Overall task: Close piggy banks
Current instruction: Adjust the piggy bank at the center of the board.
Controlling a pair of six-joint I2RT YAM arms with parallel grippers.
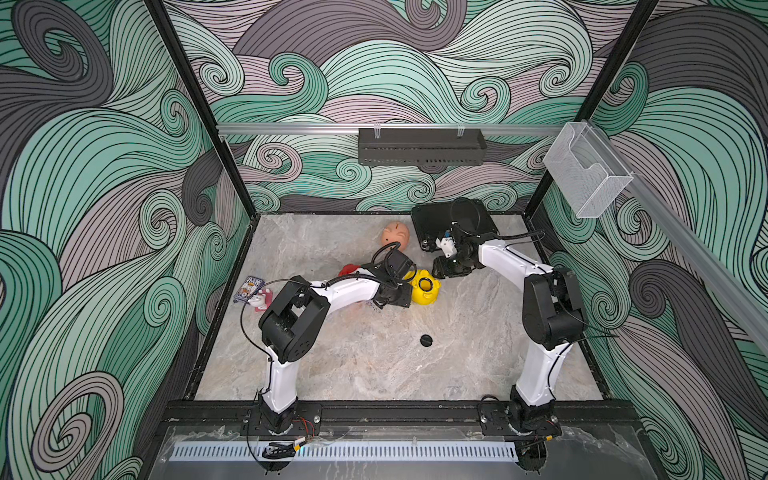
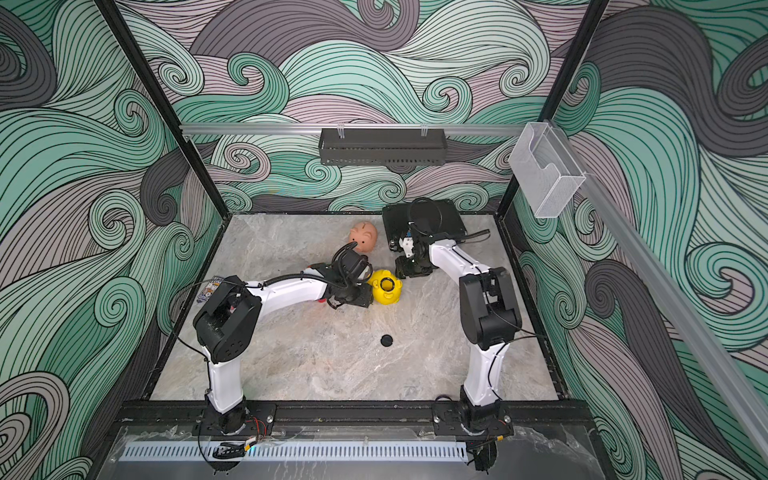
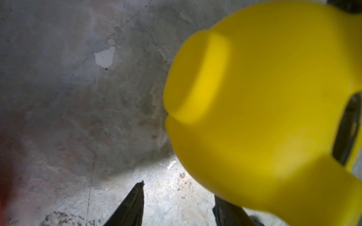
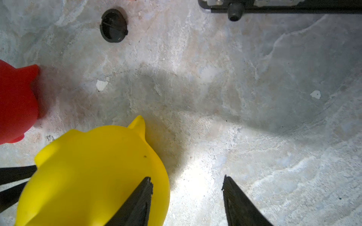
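The yellow piggy bank (image 1: 424,296) (image 2: 387,296) lies belly up mid-table, its round hole open. My left gripper (image 1: 405,296) (image 3: 179,195) sits low against its left side, open, with bare table between the fingers; the pig (image 3: 264,107) covers one fingertip. My right gripper (image 1: 441,270) (image 4: 187,178) is open just behind the pig (image 4: 88,172), one finger (image 4: 137,201) over its edge. The red piggy bank (image 1: 347,271) (image 4: 17,101) is mostly hidden under my left arm. A peach-pink piggy bank (image 1: 395,236) stands further back. Two black plugs lie loose on the table.
A black rectangular case (image 1: 478,222) lies at the back right, partly under my right arm. A card box (image 1: 249,286) and a small white and pink object (image 1: 259,301) lie by the left wall. A black tray (image 1: 419,147) hangs on the back rail.
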